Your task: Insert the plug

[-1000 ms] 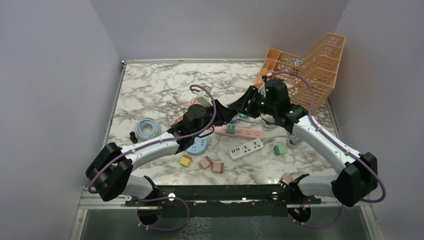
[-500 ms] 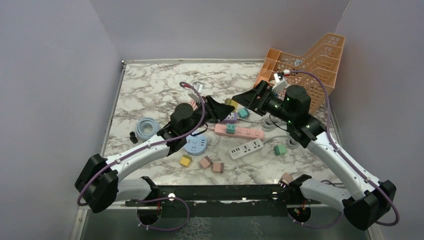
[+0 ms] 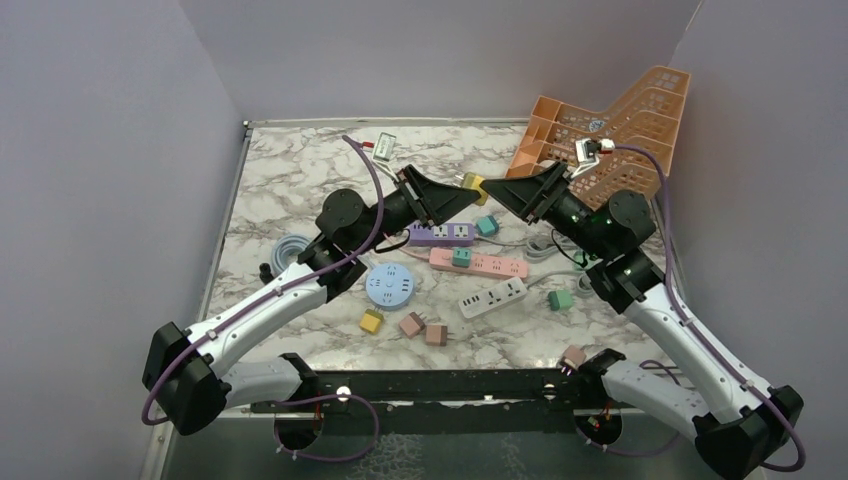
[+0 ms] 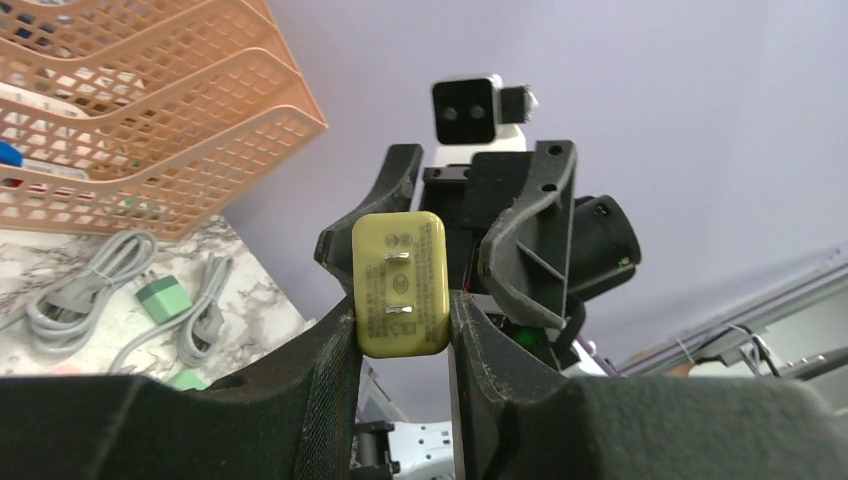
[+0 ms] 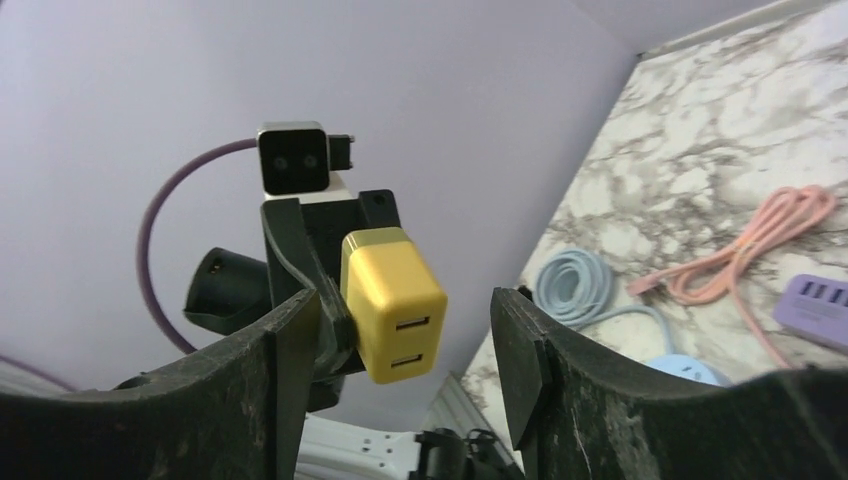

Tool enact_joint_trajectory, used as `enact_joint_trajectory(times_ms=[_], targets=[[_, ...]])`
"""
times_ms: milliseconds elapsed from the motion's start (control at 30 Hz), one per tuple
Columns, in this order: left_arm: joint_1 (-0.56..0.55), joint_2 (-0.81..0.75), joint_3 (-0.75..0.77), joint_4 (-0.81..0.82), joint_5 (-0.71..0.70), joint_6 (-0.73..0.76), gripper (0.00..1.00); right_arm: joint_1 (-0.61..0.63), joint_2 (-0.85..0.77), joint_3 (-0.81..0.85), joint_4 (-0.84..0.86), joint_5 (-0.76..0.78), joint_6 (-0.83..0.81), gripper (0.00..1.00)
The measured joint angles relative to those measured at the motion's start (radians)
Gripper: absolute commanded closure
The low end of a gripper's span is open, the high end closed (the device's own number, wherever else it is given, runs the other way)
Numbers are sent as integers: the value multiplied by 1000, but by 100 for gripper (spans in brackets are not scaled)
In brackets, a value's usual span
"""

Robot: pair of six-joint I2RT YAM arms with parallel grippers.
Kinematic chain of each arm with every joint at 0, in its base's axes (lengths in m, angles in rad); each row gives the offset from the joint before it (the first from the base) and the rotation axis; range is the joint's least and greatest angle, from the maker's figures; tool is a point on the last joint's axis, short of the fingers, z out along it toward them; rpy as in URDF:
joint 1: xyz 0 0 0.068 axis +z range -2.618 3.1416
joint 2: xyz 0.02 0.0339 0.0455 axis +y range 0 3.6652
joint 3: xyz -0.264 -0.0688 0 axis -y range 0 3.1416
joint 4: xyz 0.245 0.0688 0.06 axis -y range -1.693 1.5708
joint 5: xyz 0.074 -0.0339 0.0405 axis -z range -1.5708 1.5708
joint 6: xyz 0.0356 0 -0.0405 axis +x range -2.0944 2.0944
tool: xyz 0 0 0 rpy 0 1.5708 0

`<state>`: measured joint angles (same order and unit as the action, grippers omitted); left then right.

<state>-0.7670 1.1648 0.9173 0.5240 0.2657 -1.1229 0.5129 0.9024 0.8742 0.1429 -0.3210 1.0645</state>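
My left gripper (image 3: 468, 190) is raised above the table and shut on a yellow plug (image 3: 473, 184). In the left wrist view the plug (image 4: 400, 285) sits between my fingers (image 4: 400, 322), its two flat prongs facing the camera. My right gripper (image 3: 512, 195) is open and faces the left one tip to tip. In the right wrist view the plug's end with two USB ports (image 5: 392, 303) hangs between my open fingers (image 5: 405, 310), nearer the left finger (image 5: 275, 370). A purple power strip (image 3: 440, 233), a pink one (image 3: 478, 264), a white one (image 3: 492, 297) and a round blue one (image 3: 388, 285) lie below.
An orange mesh basket (image 3: 605, 130) leans at the back right. A coiled blue cable (image 3: 288, 248) lies at the left, grey cords (image 3: 545, 245) under the right arm. Small loose plugs lie near the front: yellow (image 3: 372, 320), two brown (image 3: 411, 324), green (image 3: 560, 299).
Both arms have risen higher and drawn back. The left gripper has carried the yellow plug upward. The two grippers now meet in the air above the strips.
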Motion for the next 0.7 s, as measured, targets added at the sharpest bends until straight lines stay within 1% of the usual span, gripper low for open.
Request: enact_joint_trajectory(times_ms=[133,233,400,467,533,600,633,700], targets=[[0,0,10,14,40,-13,86,-2,39,-1,111,-62,65,52],[0,0,12,20,69,-16,86,-2,60,-11,192,-103,103,56],[0,0,26,43,95,-20,86,-4,89,-16,298,-175,144,59],[0,0,26,53,98,-24,86,-5,97,-18,326,-200,148,64],[0,0,26,61,105,-27,85,-6,103,-24,354,-220,155,72],[0,0,26,68,109,-30,80,-10,105,-31,374,-233,163,82],[0,0,26,71,111,-32,73,-11,105,-34,381,-237,163,87],[0,-2,26,73,113,-31,56,-12,105,-39,396,-242,164,92]])
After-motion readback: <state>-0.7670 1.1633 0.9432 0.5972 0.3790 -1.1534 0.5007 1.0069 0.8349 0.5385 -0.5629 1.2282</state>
